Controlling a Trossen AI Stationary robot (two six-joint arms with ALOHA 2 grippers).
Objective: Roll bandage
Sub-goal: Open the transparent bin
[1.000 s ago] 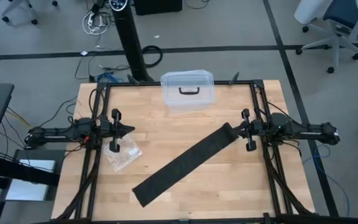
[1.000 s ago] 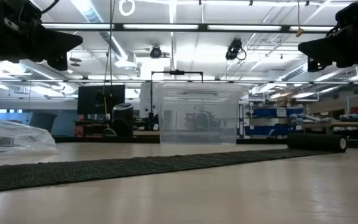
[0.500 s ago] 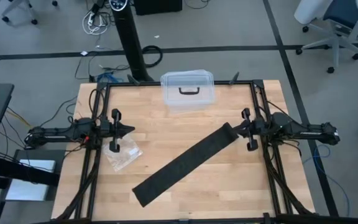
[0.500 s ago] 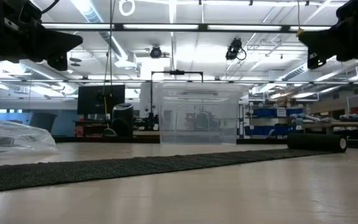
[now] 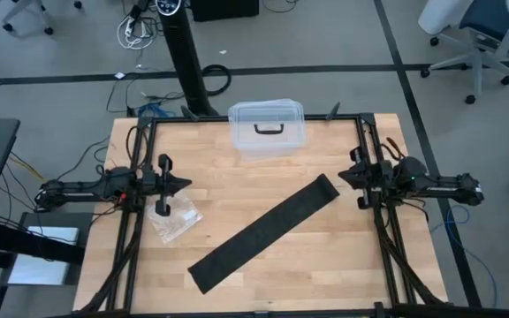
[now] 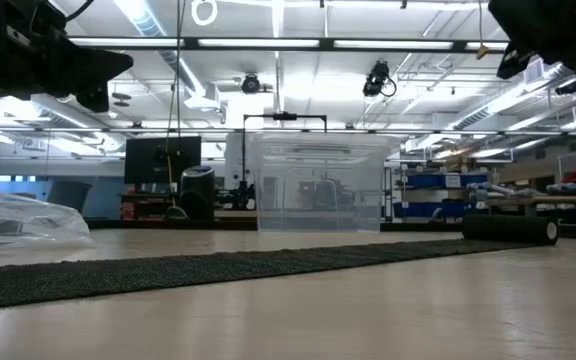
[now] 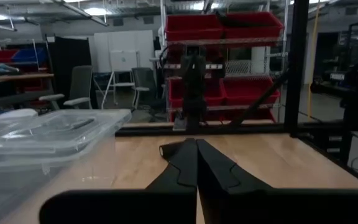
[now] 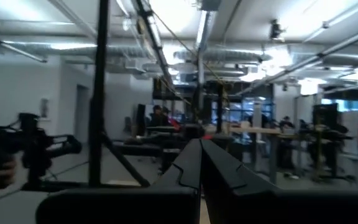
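Note:
The bandage (image 5: 263, 231) is a long flat black strip. It lies unrolled on the wooden table, running diagonally from near the front edge up to its far end (image 5: 323, 187) at the right; in the low view the bandage (image 6: 218, 268) is a dark band across the table. My right gripper (image 5: 341, 174) is shut and hovers just beside that far end, tipped upward and touching nothing. My left gripper (image 5: 186, 184) waits shut at the table's left side, well away from the strip. Both wrist views show shut fingers, left (image 7: 188, 144) and right (image 8: 199, 144).
A clear plastic box (image 5: 268, 128) with a black handle stands at the middle of the far edge. A crinkly clear bag (image 5: 175, 221) lies by my left gripper. Black frame rails (image 5: 368, 141) run along the table's left and right sides.
My right gripper has tipped its fingers upward and risen, drawing slightly back toward the table's right edge and off the bandage's far end. In the low view it has climbed toward the top of the picture. The bandage has stayed where it was.

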